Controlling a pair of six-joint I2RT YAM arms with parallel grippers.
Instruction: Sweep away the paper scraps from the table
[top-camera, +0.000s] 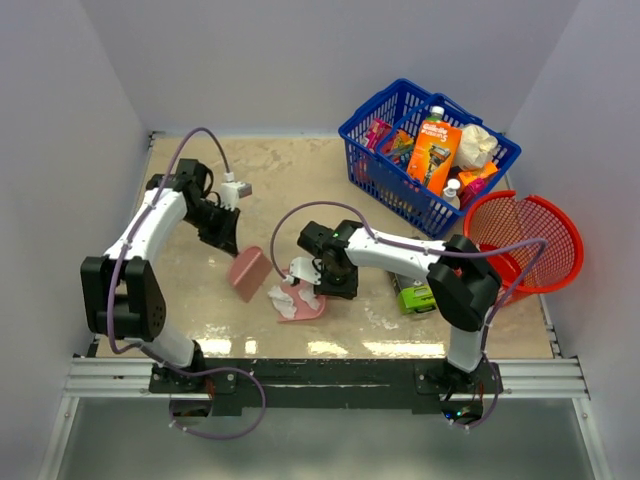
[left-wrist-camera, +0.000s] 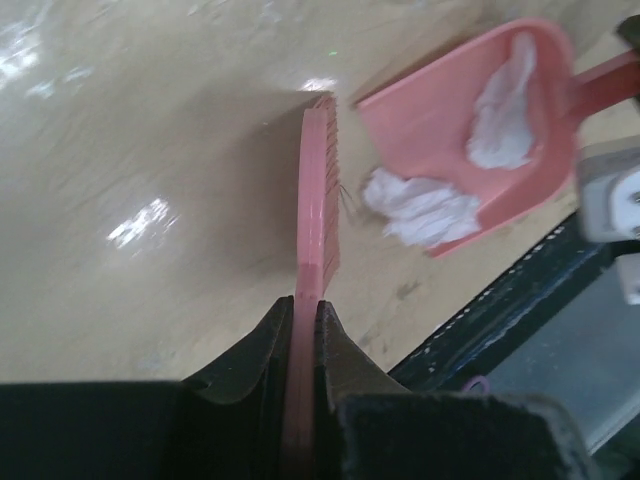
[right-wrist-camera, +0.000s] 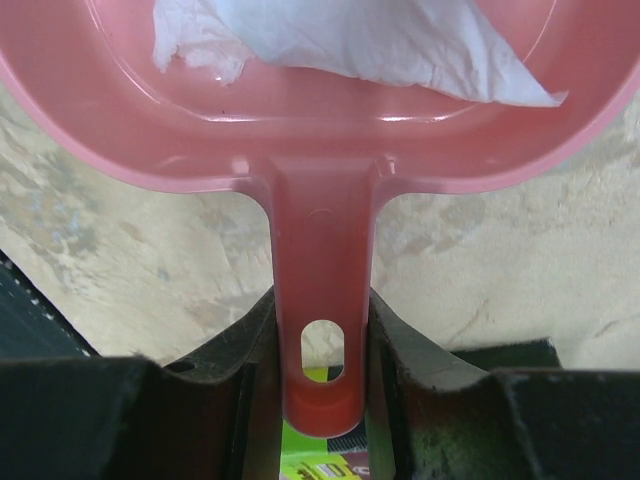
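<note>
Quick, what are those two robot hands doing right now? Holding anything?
Left gripper: fingers closed on the pink brush.
Right gripper: fingers closed on the handle of the pink dustpan.

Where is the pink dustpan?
In the top view, the dustpan sits near the table's front edge, held by the right pincer, right of the pink brush.

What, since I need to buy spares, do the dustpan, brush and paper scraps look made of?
The dustpan: apparently moulded pink plastic, smooth, semi-glossy, with soft highlights and a moulded handle hole. The brush: likely matching pink plastic, seen edge-on; bristles hard to make out. The paper scraps: thin white tissue-like paper, matte, crumpled into soft folds.
</note>
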